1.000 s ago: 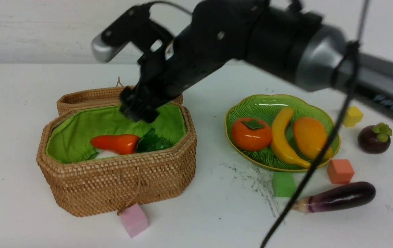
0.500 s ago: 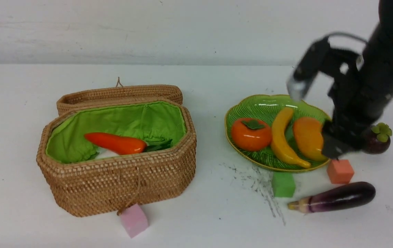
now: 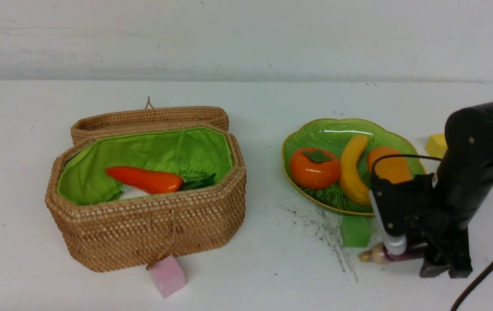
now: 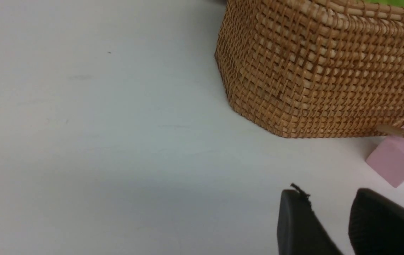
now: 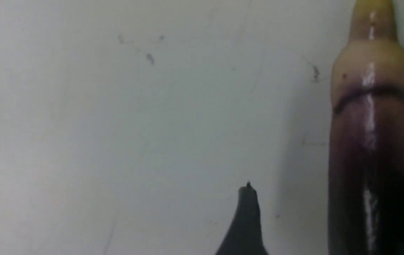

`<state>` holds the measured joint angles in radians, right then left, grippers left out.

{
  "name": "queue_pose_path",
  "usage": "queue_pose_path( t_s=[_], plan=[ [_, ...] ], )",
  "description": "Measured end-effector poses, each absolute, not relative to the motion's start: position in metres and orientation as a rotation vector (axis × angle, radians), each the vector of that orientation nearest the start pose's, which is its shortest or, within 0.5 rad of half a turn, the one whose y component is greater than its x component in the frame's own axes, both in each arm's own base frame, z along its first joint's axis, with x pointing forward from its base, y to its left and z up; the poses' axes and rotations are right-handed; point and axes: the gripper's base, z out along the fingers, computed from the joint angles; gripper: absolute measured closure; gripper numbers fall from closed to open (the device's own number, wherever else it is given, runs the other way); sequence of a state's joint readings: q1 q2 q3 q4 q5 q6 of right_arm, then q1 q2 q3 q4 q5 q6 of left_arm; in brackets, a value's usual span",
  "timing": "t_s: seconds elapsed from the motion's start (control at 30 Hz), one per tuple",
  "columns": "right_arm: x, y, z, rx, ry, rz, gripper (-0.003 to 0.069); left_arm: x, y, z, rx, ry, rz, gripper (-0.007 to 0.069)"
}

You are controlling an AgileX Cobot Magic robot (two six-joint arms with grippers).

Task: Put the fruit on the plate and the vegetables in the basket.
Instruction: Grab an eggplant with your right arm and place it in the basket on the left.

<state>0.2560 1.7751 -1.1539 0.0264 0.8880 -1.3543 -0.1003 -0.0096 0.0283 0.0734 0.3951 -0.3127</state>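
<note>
Front view shows the right pincer (image 3: 440,263) low at the table's near right edge, its jaws spread wide and straddling the eggplant (image 3: 380,255), not yet closed on it. Its glossy skin looks hard and slippery, so a hold across the thick purple middle should serve better than one on the narrow pale stem end. Inside the basket (image 3: 151,224), toward the table's left side, lie the pepper (image 3: 145,179) and a white vegetable (image 3: 131,193) half hidden beneath it. On the plate (image 3: 315,136) sit the persimmon (image 3: 314,167), banana (image 3: 352,172) and mango (image 3: 388,169). Near the basket, the left pincer (image 4: 329,226) shows narrow jaws gripping nothing.
</note>
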Motion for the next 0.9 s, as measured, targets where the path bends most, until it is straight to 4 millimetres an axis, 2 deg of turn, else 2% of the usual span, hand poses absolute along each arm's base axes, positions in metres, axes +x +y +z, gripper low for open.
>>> queue_pose_path(
  t_s=[0.4, 0.6, 0.7, 0.8, 0.9],
  plan=[
    [0.331, 0.087, 0.192, -2.134, 2.051, -0.161, 0.0093, 0.052, -0.003, 0.169, -0.157, 1.895, -0.208, 0.0402],
    [0.341, 0.084, 0.169, -2.207, 2.017, -0.234, 0.0102, 0.052, -0.003, 0.169, -0.157, 1.895, -0.208, 0.0397],
    [0.342, 0.084, 0.159, -2.245, 2.039, -0.21, 0.0149, 0.052, -0.003, 0.169, -0.157, 1.895, -0.208, 0.0396],
    [0.339, 0.084, 0.158, -2.254, 2.066, -0.176, 0.03, 0.052, -0.003, 0.169, -0.157, 1.895, -0.208, 0.0391],
    [0.335, 0.085, 0.161, -2.243, 2.095, -0.13, 0.03, 0.052, -0.003, 0.169, -0.157, 1.895, -0.208, 0.0386]
  ],
)
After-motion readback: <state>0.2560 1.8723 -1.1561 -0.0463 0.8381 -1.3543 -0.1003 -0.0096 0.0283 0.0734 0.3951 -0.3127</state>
